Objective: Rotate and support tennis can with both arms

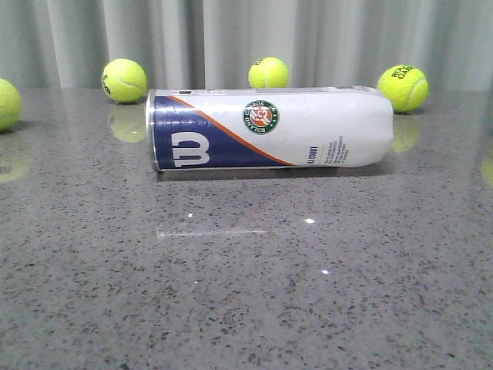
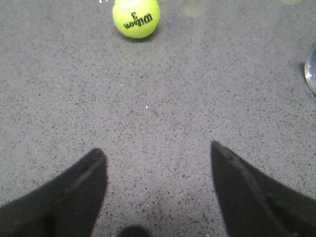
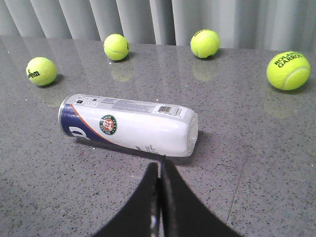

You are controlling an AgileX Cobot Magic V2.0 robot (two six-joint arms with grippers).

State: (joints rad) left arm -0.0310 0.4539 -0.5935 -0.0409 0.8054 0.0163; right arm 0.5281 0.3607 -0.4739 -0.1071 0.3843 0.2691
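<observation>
The tennis can (image 1: 269, 127) lies on its side on the grey speckled table, navy "W" end with silver rim to the left, white end to the right. It also shows in the right wrist view (image 3: 129, 124). My right gripper (image 3: 159, 165) is shut and empty, its tips well above the table. My left gripper (image 2: 158, 148) is open and empty over bare table; only a sliver of the can's silver rim (image 2: 311, 71) shows at that view's edge. Neither gripper shows in the front view.
Yellow-green tennis balls lie along the back by the grey curtain (image 1: 124, 80), (image 1: 269, 73), (image 1: 403, 87), and one at the far left edge (image 1: 6, 103). One ball (image 2: 136, 18) lies ahead of my left gripper.
</observation>
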